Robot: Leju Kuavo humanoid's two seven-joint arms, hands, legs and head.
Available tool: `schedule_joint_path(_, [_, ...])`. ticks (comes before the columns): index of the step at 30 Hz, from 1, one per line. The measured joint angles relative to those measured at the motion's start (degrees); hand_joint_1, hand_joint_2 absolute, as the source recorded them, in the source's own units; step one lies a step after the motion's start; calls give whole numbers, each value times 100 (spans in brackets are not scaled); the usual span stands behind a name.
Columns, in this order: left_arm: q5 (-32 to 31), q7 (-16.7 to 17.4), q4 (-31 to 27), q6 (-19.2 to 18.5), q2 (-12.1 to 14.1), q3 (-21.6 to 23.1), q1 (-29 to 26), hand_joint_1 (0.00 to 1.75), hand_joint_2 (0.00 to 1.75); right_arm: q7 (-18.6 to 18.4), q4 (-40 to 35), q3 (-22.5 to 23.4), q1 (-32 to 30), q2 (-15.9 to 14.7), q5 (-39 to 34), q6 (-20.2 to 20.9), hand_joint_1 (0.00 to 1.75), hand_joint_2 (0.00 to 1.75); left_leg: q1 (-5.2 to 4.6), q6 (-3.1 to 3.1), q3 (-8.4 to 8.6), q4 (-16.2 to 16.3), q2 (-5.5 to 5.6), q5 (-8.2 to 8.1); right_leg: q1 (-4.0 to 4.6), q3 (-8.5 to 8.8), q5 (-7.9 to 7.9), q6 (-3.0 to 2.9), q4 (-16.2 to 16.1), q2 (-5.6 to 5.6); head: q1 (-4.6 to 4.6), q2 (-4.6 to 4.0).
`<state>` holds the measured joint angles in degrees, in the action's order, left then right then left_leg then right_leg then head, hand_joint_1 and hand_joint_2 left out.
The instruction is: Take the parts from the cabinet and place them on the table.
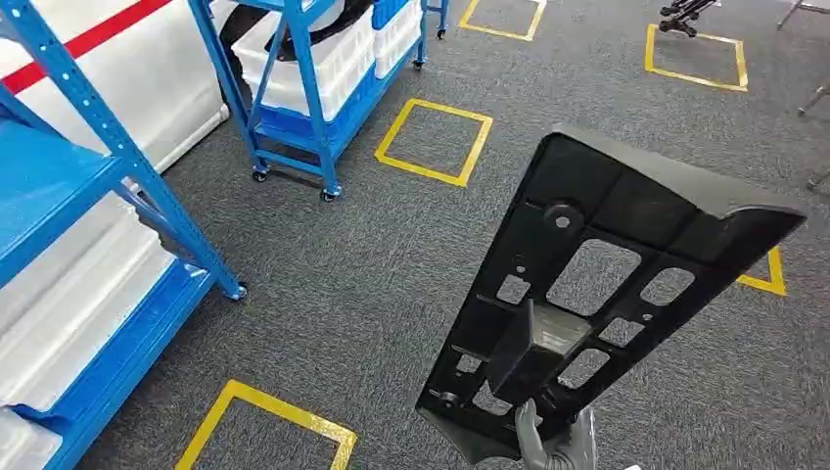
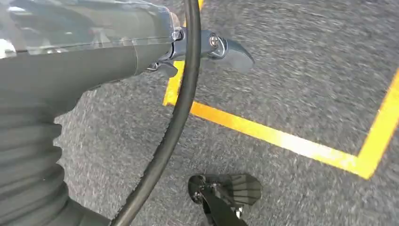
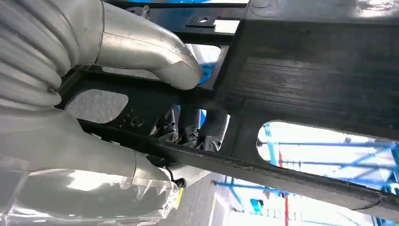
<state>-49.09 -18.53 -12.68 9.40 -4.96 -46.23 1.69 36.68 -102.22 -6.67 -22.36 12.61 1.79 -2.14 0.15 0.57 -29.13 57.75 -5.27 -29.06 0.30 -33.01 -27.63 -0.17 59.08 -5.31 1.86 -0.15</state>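
Head view, right hand (image 1: 560,443): at the near edge of the picture, fingers wrapped round the lower end of the black part (image 1: 607,284), gripping it.
Right wrist view, right hand (image 3: 94,117): thumb pressed on one face of the black part (image 3: 301,84), darker fingers (image 3: 188,129) curled through one of its openings from the other side.
Black part: a long flat plastic panel with several rectangular cut-outs and a raised block near its middle; held up in the air over the floor, tilted, its wider end pointing away from the robot and to the right.
Left hand (image 2: 207,47): hangs over the grey carpet (image 2: 306,52) with a black cable (image 2: 181,113) running past it; nothing shows in its fingers, and they are open.
Floor: grey carpet (image 1: 372,255) marked with yellow tape squares (image 1: 434,141), one just beyond the part.
Left side: a blue rack (image 1: 117,166) holding white bins (image 1: 69,313).
Farther back: a wheeled blue cart (image 1: 303,108) carrying white crates (image 1: 333,59).
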Motion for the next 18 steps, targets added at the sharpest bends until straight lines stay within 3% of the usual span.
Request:
schedule_joint_path(4, [-17, -2, -2, 4, -15, -26, 52, 0, 175, 0, 0, 7, 3, 7, 15, 11, 175, 175, -5, -104, 85, -30, -239, -30, 17, -35, 41, -108, -48, 293, 0, 0])
schedule_joint_path(5, [-28, -2, -2, 7, -17, -26, 63, 0, 175, 0, 0, 7, -2, 15, 17, 15, 175, 175, 33, -146, 71, 32, -41, -107, -47, 5, 77, -153, -100, 343, 0, 0])
schedule_joint_path(6, [-33, -7, -2, 7, -28, -33, 66, 0, 175, -2, 0, 9, 21, 24, 20, 17, 175, 175, 47, -162, -22, 251, 275, -264, -51, 9, 86, -177, -114, 407, 2, 0])
schedule_joint_path(7, [-48, -4, -2, 7, -37, -35, 56, 0, 175, 0, 0, 9, 42, 44, 20, 22, 175, 175, 55, -172, -198, 636, 405, -483, -51, 0, 91, -217, -112, 461, 0, 0])
schedule_joint_path(9, [-68, -2, -2, 7, -35, -59, 24, 0, 175, 0, 2, 9, 48, 57, 22, 35, 175, 175, 54, -199, -647, 1557, 482, -853, -43, -3, 90, -222, -105, 614, 0, 0])
schedule_joint_path(10, [-70, 0, -2, 7, -35, -68, 15, 0, 175, -2, 2, 9, 44, 57, 22, 35, 175, 175, 55, -210, -787, 1805, 484, -862, -42, -3, 90, -222, -95, 696, 0, 0])
schedule_joint_path(11, [-72, 0, -2, 7, -35, -70, 13, 0, 175, -4, 4, 9, 45, 57, 24, 35, 175, 175, 60, -213, -789, 1742, 487, -712, -45, 2, 88, -219, -84, 778, 2, 0])
schedule_joint_path(12, [-77, -2, -2, 7, -35, -70, 20, 0, 175, -4, 4, 9, 47, 57, 24, 37, 175, 175, 66, -212, -673, 1416, 498, -449, -52, 6, 82, -211, -62, 864, 2, 0])
schedule_joint_path(13, [-83, -2, -2, 7, -35, -72, 27, 0, 175, -4, 4, 9, 48, 59, 24, 37, 175, 175, 81, -212, -471, 923, 558, -145, -62, 9, 68, -191, -37, 949, 2, 0])
schedule_joint_path(14, [-83, -4, -2, 7, -35, -72, 25, 0, 175, -4, 4, 9, 48, 59, 24, 39, 175, 175, 103, -211, -287, 481, 689, 86, -68, 10, 53, -166, -8, 1014, 2, 0])
schedule_joint_path(15, [-83, -4, -2, 4, -35, -74, 20, 0, 175, -4, 4, 9, 51, 61, 24, 39, 175, 175, 127, -203, -196, 260, 981, 48, -58, -12, 37, -138, 21, 1074, 0, 0])
schedule_joint_path(16, [-83, -11, -2, 4, -37, -76, 20, 0, 175, -7, 4, 9, 62, 63, 26, 41, 175, 175, 132, -173, -177, 102, 1006, 21, -44, -69, 34, -107, 85, 1148, 0, 0])
schedule_joint_path(18, [-90, -11, -2, 4, -37, -79, 45, 0, 175, -7, 4, 11, 45, 70, 33, 50, 175, 175, 92, -115, -162, 152, 900, 28, -75, -116, 87, -20, 35, 1270, 2, 0])
